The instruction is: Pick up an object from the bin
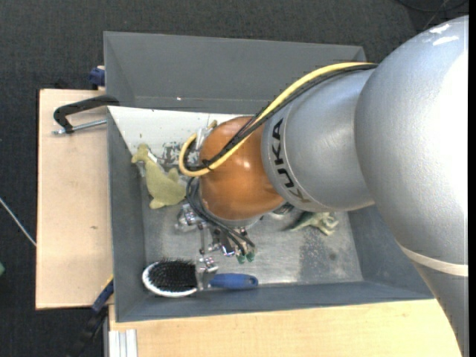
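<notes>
Arm (387,147): silver-grey KUKA link, entering from the right edge and spanning the upper right to the centre of the frame.
Wrist: orange cover (234,173) at centre (cables (312,80), yellow and black, looped across it).
Gripper (223,245): metal assembly below the cover, pointed downward, lower centre.

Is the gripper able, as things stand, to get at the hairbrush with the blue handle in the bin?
Probably yes. The gripper is close to the hairbrush, and nothing lies on the hairbrush or between them. The hairbrush does lie close along the bin wall, which may leave little room on that side.
</notes>
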`<state>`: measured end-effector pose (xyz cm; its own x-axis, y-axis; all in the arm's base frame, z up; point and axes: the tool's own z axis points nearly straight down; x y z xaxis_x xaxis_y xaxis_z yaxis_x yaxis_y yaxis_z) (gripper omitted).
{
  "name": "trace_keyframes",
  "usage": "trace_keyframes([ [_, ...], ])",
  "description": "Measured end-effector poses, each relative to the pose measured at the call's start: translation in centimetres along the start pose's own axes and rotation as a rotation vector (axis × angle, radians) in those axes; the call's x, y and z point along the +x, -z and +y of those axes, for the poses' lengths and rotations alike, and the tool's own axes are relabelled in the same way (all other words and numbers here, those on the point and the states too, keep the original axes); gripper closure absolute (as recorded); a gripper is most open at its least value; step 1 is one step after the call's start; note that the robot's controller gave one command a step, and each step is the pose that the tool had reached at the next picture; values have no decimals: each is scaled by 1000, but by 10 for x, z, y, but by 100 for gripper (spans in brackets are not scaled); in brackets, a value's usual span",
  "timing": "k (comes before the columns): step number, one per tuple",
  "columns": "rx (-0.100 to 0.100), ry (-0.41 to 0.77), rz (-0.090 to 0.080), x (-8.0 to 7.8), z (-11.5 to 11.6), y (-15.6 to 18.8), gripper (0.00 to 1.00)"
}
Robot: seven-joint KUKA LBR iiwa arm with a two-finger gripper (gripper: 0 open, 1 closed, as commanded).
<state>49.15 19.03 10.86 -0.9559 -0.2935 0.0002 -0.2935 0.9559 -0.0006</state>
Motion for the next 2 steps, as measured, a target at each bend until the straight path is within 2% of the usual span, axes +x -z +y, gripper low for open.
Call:
trace_keyframes([
  [1, -2, -91, 1, -9, 23, -37, 0],
  [2, -2, -90, 0, -9, 23, -36, 0],
])
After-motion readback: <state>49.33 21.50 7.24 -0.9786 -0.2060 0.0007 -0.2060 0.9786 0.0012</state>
